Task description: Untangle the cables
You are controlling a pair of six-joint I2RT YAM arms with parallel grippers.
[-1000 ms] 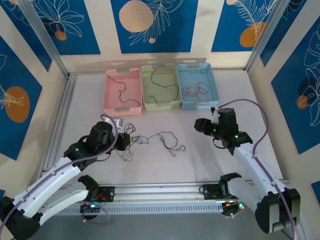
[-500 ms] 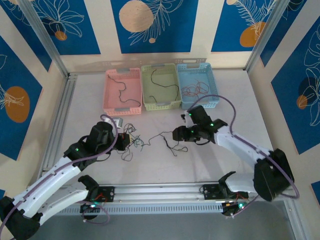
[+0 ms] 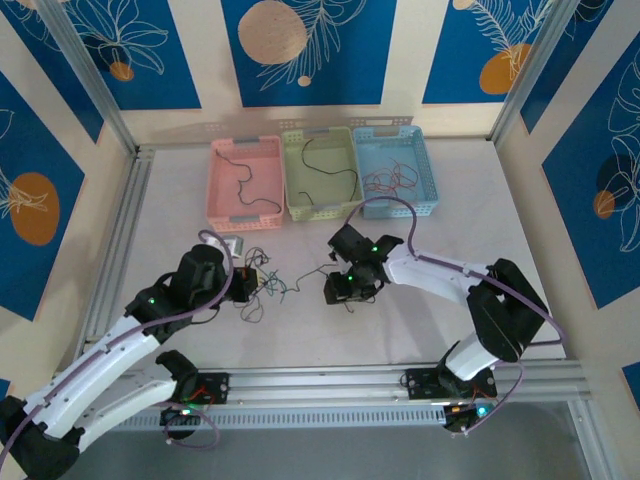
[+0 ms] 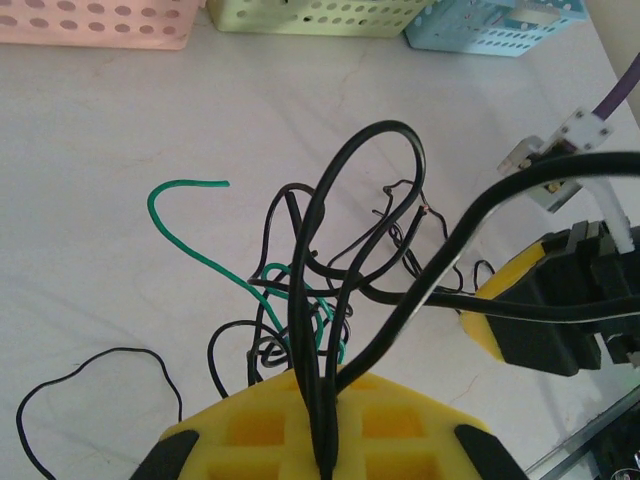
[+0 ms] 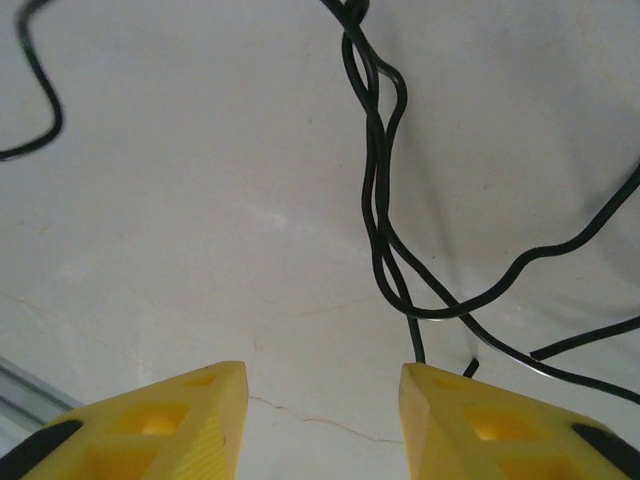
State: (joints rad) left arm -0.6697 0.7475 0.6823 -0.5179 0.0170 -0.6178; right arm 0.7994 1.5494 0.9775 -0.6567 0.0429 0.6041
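A tangle of thin black and green cables (image 3: 268, 283) lies on the white table between my two grippers. My left gripper (image 3: 243, 283) is shut on a few black cables (image 4: 322, 330), which loop up out of its yellow fingers (image 4: 400, 425). A green cable (image 4: 196, 237) curls through the knot just beyond. My right gripper (image 3: 340, 288) hangs low over the tangle's right end, its yellow fingers (image 5: 470, 420) open with bare table between them. A doubled black cable (image 5: 375, 200) runs down past the right finger's inner edge.
Three baskets stand at the back: pink (image 3: 213, 185), green (image 3: 322, 208) and blue (image 3: 400, 208). Each holds loose cables, and those in the blue one are red. A metal rail (image 3: 330, 378) runs along the near edge. A small grey object (image 3: 236, 246) lies behind the left gripper.
My right arm has swung left from beside the blue basket and come down over the tangle's right end, its fingers narrowing. The left gripper has held still on its cables.
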